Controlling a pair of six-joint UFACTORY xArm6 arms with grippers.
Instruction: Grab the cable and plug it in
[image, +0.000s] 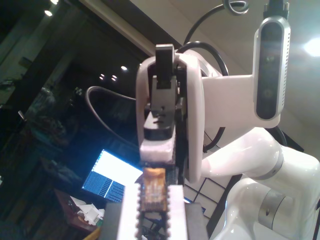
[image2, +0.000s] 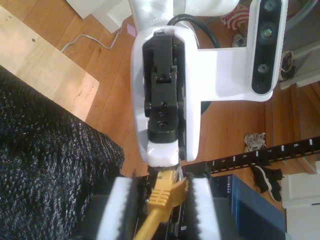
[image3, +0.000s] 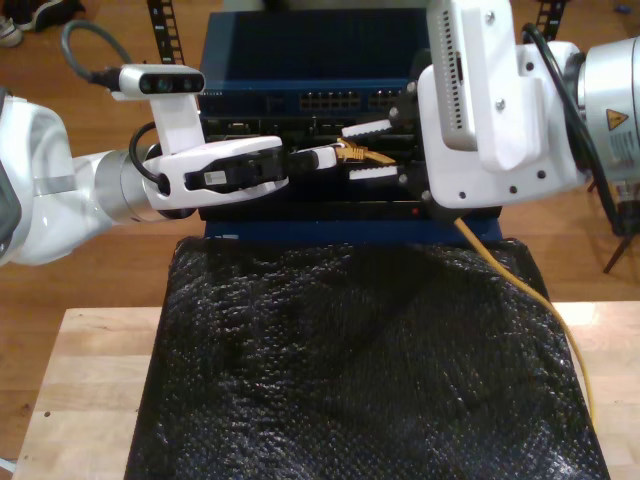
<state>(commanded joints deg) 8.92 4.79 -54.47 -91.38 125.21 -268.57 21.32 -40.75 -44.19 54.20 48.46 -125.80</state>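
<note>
The cable (image3: 522, 292) is light and limp (it sags off toward the exterior view's right, over the textured black mat (image3: 350, 360) on the wooden worktop (image3: 90, 390)), so only its end gives any control. The yellow moulded boot looks firm enough to grip; the small clear plug ahead of it is brittle plastic, and its latch should probably stay free.

The end is held in the air in front of the blue network switch (image3: 300, 60). My first end effector (image: 154, 196) is narrow, its white tips pinching the clear plug. My second end effector (image2: 165, 189) brackets the boot with clear gaps; it is not clamping.
</note>
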